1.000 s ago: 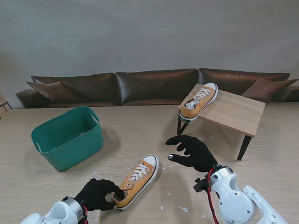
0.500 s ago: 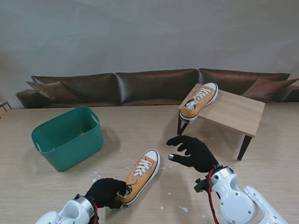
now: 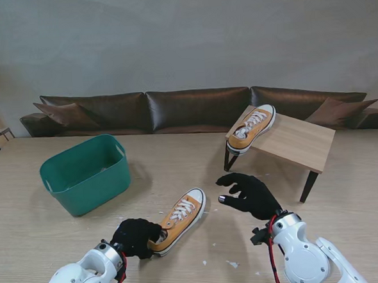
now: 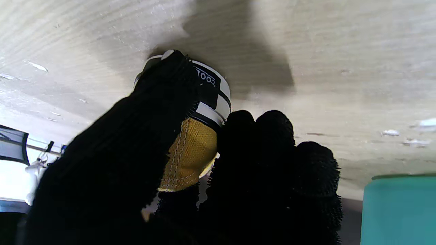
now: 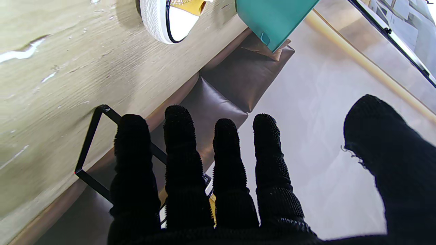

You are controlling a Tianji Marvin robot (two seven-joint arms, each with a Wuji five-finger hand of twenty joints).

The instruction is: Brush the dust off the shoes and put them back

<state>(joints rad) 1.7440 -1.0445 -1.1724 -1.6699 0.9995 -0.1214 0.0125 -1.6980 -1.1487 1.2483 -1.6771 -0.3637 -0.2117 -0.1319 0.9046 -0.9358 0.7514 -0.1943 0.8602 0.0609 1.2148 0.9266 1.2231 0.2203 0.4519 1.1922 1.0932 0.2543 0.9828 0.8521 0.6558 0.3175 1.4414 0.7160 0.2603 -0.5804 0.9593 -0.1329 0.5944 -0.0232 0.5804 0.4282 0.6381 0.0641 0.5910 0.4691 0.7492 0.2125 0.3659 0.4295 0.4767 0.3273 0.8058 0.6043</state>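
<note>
Left hand (image 3: 137,237) has a black glove on and it grabs the back end of the yellow shoe (image 3: 180,219) on the big table (image 3: 47,233). That hand is near me, on the left. Its fingers (image 4: 272,160) curl tight around the heel, and the thumb (image 4: 136,136) presses on the other side, so the heel sits between them. From the left wrist view the white and black rubber strip at the heel shows just past the thumb.

Right hand (image 3: 249,194) holds nothing. It hangs over the table a little to the right of the shoe's toe and does not touch the shoe. Its fingers (image 5: 224,170) are loosely bent and close together, and the thumb (image 5: 381,143) is below them.

Long and thin, the yellow shoe lies slanted. Its heel is near me in the left hand, and its white toe points away from me and to the right, toward the right hand. Its white laces face up.

One more yellow shoe (image 3: 252,128) rests on the small wooden stand (image 3: 298,144), farther from me on the right. Off to the left sits a green bin (image 3: 85,174). Little white bits (image 3: 232,264) lie on the table near the shoe.
</note>
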